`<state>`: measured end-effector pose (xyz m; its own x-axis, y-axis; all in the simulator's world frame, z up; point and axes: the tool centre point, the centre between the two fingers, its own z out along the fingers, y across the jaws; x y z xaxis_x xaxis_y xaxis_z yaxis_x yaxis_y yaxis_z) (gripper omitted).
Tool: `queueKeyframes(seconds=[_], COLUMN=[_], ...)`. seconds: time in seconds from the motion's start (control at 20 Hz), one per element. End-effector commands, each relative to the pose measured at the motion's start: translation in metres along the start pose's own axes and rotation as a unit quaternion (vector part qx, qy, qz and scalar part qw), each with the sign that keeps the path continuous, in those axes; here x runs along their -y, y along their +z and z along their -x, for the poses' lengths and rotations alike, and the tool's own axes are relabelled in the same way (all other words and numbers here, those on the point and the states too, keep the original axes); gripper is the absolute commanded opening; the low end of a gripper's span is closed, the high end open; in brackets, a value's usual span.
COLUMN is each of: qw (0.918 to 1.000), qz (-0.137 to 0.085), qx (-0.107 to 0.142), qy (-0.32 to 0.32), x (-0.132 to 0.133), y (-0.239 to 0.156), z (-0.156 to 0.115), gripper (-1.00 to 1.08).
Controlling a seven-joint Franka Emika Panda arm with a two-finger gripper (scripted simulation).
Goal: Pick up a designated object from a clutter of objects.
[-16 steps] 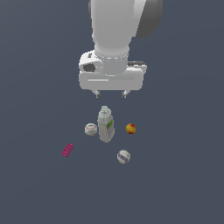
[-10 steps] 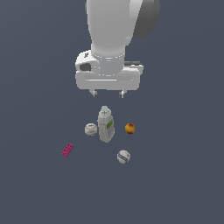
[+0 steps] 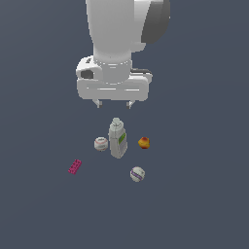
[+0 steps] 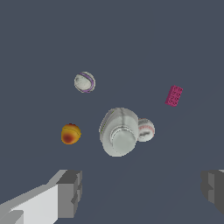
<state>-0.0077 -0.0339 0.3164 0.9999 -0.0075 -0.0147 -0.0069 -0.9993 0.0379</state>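
Plain grey tabletop [image 3: 204,204]. My fingers [image 3: 115,104] spread wide, empty, hovering above bottle [image 3: 117,140]. Approach step: magenta brick [image 3: 74,167] sits lower left of frame, apart; next, shift over it and descend.

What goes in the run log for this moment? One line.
phase: approach | gripper: open, above white bottle | magenta brick: untouched

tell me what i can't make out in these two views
- Green label text on the bottle: too small in the exterior view; the wrist view shows the bottle from above.
- Stud count on the magenta brick: too small in the exterior view.
- Gripper fingers: partly cut off by the wrist view's edge.
- Arm above the wrist: cropped from the exterior view.
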Motion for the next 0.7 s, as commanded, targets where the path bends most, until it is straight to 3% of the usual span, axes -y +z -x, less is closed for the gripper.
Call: queueKeyframes(seconds=[0.0, 0.65], qw=[1.0000, 0.9983], qz=[-0.001, -0.016], qx=[0.000, 0.000], qy=[0.004, 0.056], x=[-0.003, -0.050], y=[0.004, 0.065], z=[-0.004, -0.051], gripper=[1.00, 1.00])
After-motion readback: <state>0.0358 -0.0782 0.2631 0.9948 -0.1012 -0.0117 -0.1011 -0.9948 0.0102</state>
